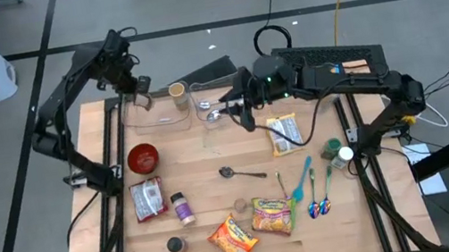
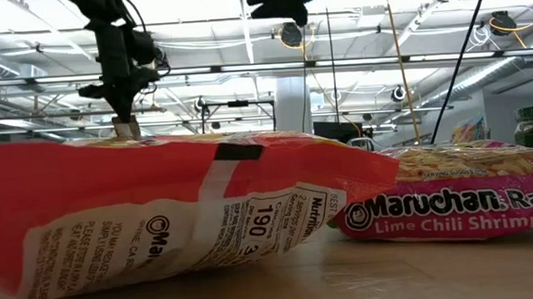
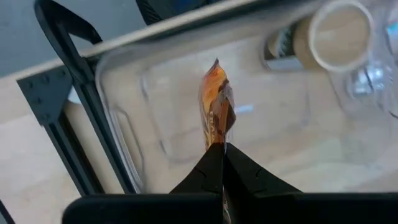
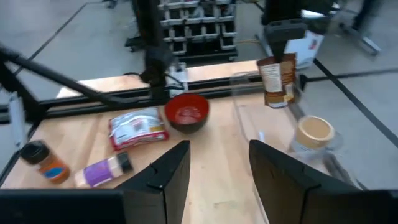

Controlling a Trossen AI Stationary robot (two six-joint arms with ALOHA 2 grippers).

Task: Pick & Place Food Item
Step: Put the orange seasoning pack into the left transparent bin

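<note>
packet [image 3: 216, 112]: small brown food pouch, hanging upright over the clear tray [image 1: 144, 121] at the counter's [image 1: 206, 183] far left
left end effector [image 1: 140, 97]: clamped shut on the packet's top edge
right end effector [image 4: 214, 171]: fingers parted, holding nothing, beside the tray near the cup [image 1: 177, 91]

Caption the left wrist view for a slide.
Left gripper shut on a small brown snack packet, held above the clear plastic container.
</note>
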